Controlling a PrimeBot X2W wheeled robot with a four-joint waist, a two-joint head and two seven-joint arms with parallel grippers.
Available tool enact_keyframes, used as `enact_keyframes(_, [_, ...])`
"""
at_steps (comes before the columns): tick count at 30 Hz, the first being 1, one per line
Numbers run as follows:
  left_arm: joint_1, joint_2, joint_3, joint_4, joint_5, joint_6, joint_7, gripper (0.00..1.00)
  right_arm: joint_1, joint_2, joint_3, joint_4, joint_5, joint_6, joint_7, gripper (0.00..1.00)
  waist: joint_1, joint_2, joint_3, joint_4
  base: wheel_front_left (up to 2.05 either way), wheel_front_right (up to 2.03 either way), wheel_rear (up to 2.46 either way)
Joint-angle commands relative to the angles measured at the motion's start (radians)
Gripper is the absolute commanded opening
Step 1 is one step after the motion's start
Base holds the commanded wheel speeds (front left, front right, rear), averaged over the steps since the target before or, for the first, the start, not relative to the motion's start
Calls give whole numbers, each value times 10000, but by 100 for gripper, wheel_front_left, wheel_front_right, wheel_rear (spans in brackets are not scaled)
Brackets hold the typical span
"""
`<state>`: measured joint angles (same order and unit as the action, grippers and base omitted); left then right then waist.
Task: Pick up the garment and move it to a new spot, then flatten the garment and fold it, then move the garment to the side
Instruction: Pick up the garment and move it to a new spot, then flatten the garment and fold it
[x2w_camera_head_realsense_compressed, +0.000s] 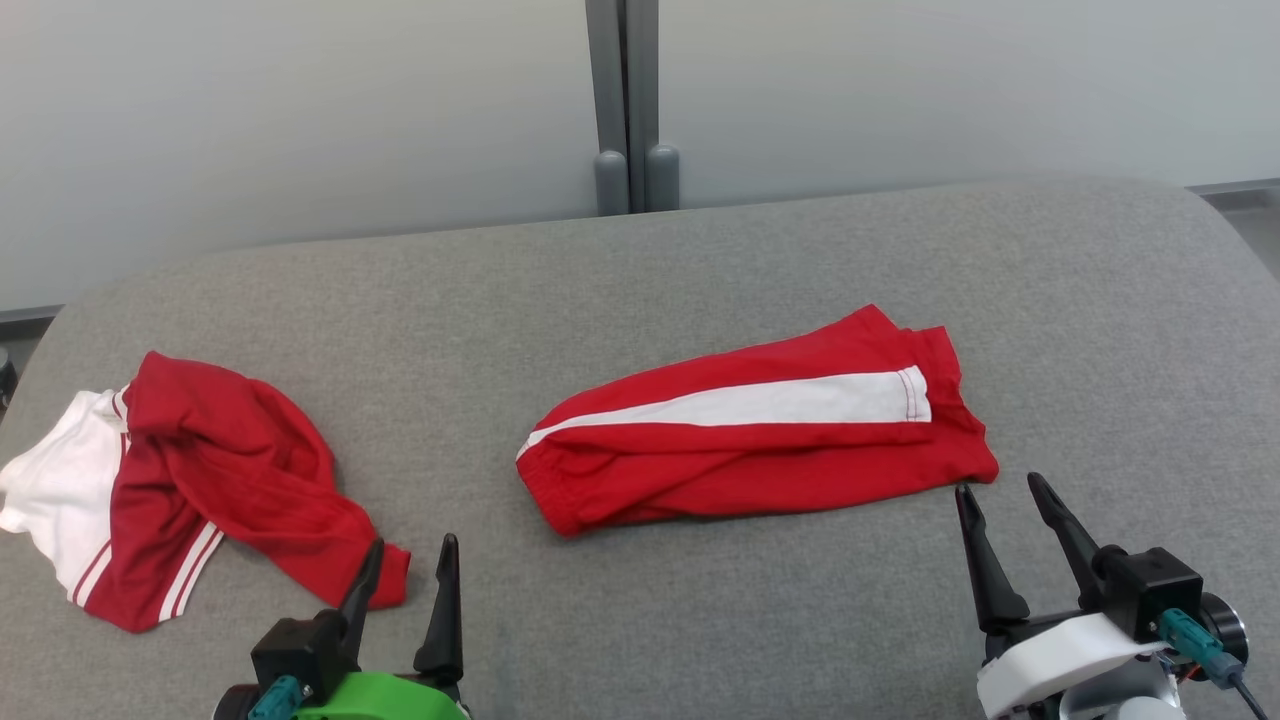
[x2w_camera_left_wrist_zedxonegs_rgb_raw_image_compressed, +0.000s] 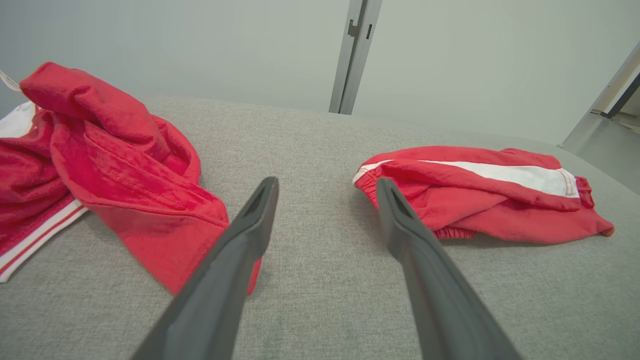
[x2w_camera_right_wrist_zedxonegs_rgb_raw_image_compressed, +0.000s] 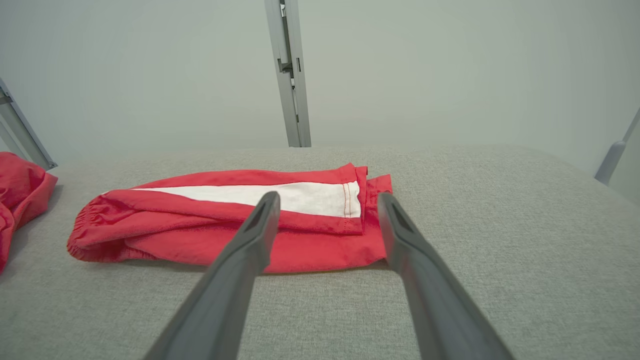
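A: What is everything resting on?
B: A grey padded surface (x2w_camera_head_realsense_compressed: 700, 260) covered in woven fabric, with rounded far corners.
A: And what lies directly on it?
B: Two pieces of clothing, well apart. Near the middle, a little to the right, red shorts (x2w_camera_head_realsense_compressed: 760, 440) with a white side stripe lie folded flat, with the gathered elastic end toward the left. At the left edge a red and white garment (x2w_camera_head_realsense_compressed: 220, 470) lies crumpled in a heap, its white part farthest left and one red end trailing toward the near side
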<state>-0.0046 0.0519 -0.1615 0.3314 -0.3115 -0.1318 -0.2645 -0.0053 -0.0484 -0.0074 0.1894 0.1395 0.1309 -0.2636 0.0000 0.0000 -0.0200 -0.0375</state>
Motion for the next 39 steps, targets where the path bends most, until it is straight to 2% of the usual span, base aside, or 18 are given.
enact_keyframes(1, [199,2,73,-38,-4,23,1,100,172,-38,-37,41,49,-3,-17,100,0,0,-9,24,0,0,0])
enact_keyframes(18, [279,-7,96,-110,-212,23,1,100,-92,-37,-76,226,112,-3,-17,100,0,0,84,116,0,0,0])
enact_keyframes(24, [97,-7,-11,-106,-191,23,1,100,-486,-35,-60,413,-192,-3,-17,100,0,0,231,228,0,0,0])
enact_keyframes(32, [-239,-3,-101,-120,-256,25,1,100,-2002,-56,-229,1637,-1303,-3,-13,100,0,0,803,558,0,0,0])
enact_keyframes(39, [-634,-3,-78,-127,-179,32,1,100,-3267,-625,-249,3216,-1485,-3,-11,100,0,0,1430,981,0,0,0])
